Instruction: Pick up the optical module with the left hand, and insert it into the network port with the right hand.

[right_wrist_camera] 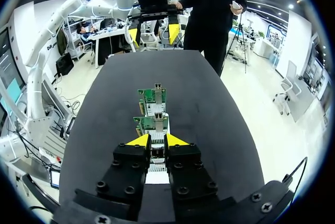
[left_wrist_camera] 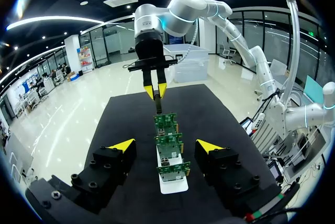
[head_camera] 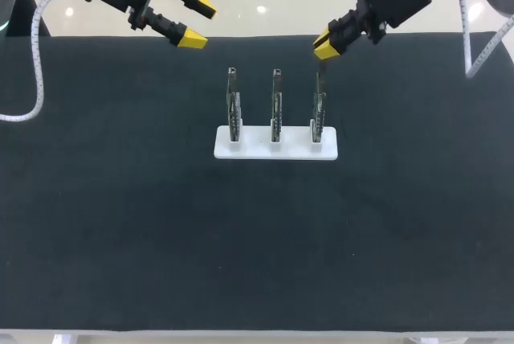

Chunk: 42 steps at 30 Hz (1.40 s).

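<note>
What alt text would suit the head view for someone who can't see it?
The right pincer, yellow-tipped, is closed on the optical module atop the rightmost of three circuit boards standing upright in a white holder on a black table. The left pincer hangs open beyond the leftmost board.

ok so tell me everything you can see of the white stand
The stand is a flat white rectangular block, plastic-looking, lying on the black table near its middle. Three green boards stand on edge in it, in a row. Only table and boards touch it; the right tool is up at the right-hand board's top, shut on a module.
</note>
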Tool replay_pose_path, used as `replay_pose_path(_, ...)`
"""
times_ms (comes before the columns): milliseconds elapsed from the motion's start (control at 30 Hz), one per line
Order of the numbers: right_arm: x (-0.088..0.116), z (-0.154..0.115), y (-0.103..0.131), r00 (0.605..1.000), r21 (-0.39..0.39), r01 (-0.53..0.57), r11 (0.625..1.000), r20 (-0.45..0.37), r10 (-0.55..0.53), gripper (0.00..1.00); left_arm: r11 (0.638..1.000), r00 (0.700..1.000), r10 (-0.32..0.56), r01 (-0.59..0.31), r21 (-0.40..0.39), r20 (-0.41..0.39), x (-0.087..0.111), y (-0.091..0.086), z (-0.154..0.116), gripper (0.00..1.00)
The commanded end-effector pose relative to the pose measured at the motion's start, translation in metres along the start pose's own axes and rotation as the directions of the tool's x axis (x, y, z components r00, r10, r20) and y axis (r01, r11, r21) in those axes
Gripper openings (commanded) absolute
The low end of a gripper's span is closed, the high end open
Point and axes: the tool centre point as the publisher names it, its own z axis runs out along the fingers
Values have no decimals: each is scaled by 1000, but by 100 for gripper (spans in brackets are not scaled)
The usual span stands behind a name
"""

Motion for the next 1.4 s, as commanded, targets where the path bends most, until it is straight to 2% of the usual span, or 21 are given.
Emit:
replay_pose_path(33,1,1,-1,1000,-1,1,1000,5,-1,0,1000,1000,-1,1,1,-4,0,0,0,100)
replay_pose_path(1400,0,2,-3,1000,-4,1,1000,4,-1,0,1000,1000,-1,1,1,-4,0,0,0,100)
